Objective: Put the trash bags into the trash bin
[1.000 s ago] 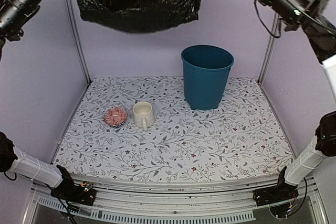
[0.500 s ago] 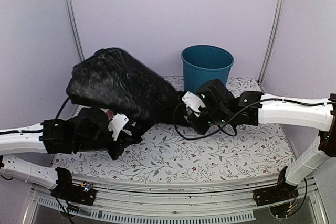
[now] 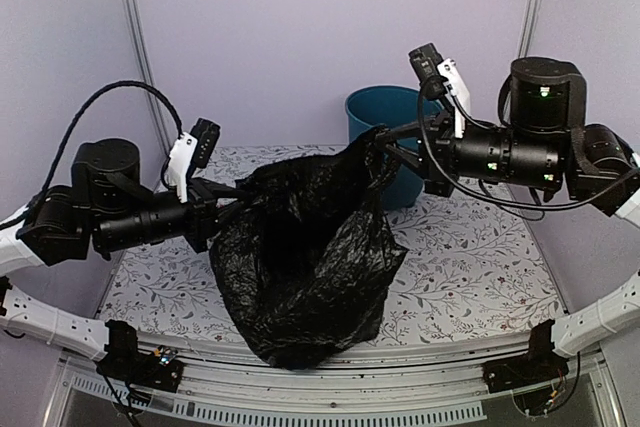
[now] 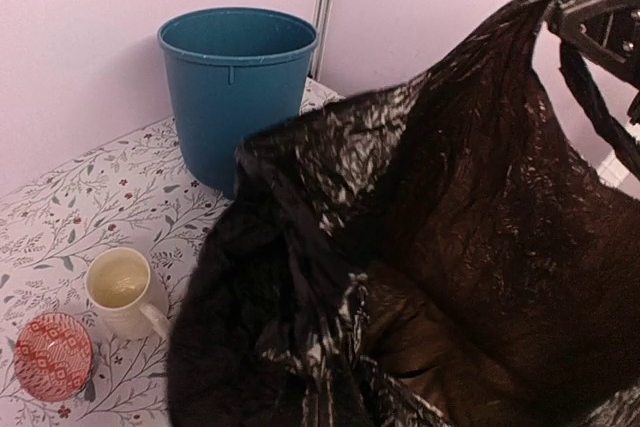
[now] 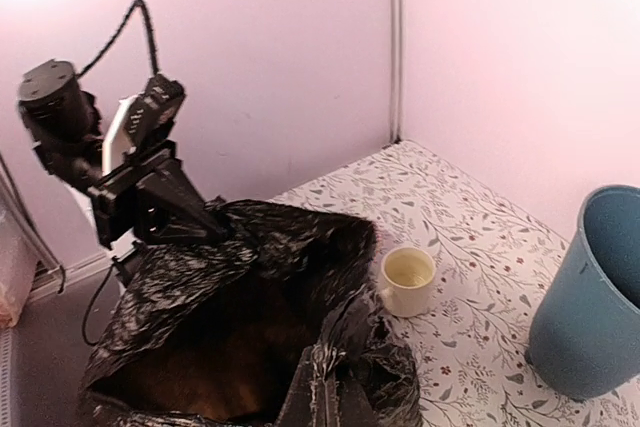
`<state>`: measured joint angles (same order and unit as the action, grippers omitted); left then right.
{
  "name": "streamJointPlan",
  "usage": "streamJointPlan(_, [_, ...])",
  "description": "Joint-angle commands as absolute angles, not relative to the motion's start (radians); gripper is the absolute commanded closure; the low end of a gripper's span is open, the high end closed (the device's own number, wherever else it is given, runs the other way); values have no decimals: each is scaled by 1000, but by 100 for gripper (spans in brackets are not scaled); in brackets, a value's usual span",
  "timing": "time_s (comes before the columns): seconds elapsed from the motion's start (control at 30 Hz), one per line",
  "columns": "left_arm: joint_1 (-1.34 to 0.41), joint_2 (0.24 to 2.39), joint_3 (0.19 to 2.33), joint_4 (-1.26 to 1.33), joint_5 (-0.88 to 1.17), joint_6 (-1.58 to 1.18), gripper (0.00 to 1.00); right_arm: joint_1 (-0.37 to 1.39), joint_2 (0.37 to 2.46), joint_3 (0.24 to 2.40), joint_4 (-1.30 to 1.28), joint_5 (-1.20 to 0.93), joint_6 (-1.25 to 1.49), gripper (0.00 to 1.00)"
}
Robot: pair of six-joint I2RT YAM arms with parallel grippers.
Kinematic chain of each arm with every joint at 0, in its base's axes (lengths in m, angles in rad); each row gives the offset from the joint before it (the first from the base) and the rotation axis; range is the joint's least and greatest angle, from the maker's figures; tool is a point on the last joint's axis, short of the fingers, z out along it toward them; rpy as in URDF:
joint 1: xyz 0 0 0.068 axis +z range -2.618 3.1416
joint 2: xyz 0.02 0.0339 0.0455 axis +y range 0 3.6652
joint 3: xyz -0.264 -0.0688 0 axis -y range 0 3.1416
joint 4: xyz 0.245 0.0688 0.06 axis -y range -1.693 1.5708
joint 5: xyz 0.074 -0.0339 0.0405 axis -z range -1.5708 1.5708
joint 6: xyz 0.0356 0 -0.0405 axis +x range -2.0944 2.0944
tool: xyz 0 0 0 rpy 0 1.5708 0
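The black glossy trash bag (image 3: 300, 267) hangs open-mouthed between my two grippers above the table's middle, its bottom near the front edge. My left gripper (image 3: 237, 190) is shut on the bag's left rim. My right gripper (image 3: 383, 141) is shut on the right rim, in front of the teal trash bin (image 3: 392, 107), which stands upright at the back right, partly hidden by the bag and right arm. In the right wrist view my own fingers (image 5: 320, 399) pinch a bag fold (image 5: 350, 347). In the left wrist view the bag (image 4: 450, 247) covers my own fingers, and the bin (image 4: 235, 87) stands beyond.
A cream mug (image 4: 120, 287) and a small red patterned bowl (image 4: 50, 357) stand on the floral tabletop (image 3: 470, 247) left of the bin; the bag hides them in the top view. Purple walls with metal posts (image 3: 135, 47) close the back and sides.
The bag was held high a second ago, then bunched low over the table's left between both arms. Now both grippers are lowered and apart, and the bag hangs open between them.
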<state>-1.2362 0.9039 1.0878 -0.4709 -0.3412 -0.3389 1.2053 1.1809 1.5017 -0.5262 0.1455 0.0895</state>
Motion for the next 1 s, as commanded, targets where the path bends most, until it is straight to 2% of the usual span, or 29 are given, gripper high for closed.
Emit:
streamJointPlan(0.0, [-1242,922,1113,-485,-425,-352,100,1133,1232,1502,-560,247,143,99])
streamJointPlan(0.1, [-1201,937,1131,-492,-440,-408,100,1078,1233,1485,-559,245,209,99])
streamJointPlan(0.23, [-1008,989,1149,-501,-269,-476,100,1004,1268,1472,-563,231,244,99])
streamJointPlan(0.33, [-891,1050,1160,-485,-163,-497,100,931,1346,1482,-562,200,264,99])
streamJointPlan(0.43, [-807,1137,1233,-479,-143,-475,100,846,1462,1551,-556,167,273,99])
streamJointPlan(0.5, [-744,1202,1332,-478,-132,-453,100,800,1556,1664,-558,131,264,99])
streamJointPlan(0.6, [-680,1294,1534,-495,-106,-397,100,786,1686,1948,-592,124,214,99])
streamJointPlan(0.73, [-676,1370,1831,-516,-130,-262,100,787,1806,2397,-650,121,130,99])
streamJointPlan(0.8, [-678,1371,1961,-498,-105,-203,100,793,1798,2499,-614,101,91,99])
streamJointPlan(0.9, [-696,1331,2057,-421,-8,-111,100,833,1659,2392,-460,27,17,99])
streamJointPlan(0.97, [-746,1306,2073,-414,-28,-8,100,891,1563,2264,-354,15,-92,99])
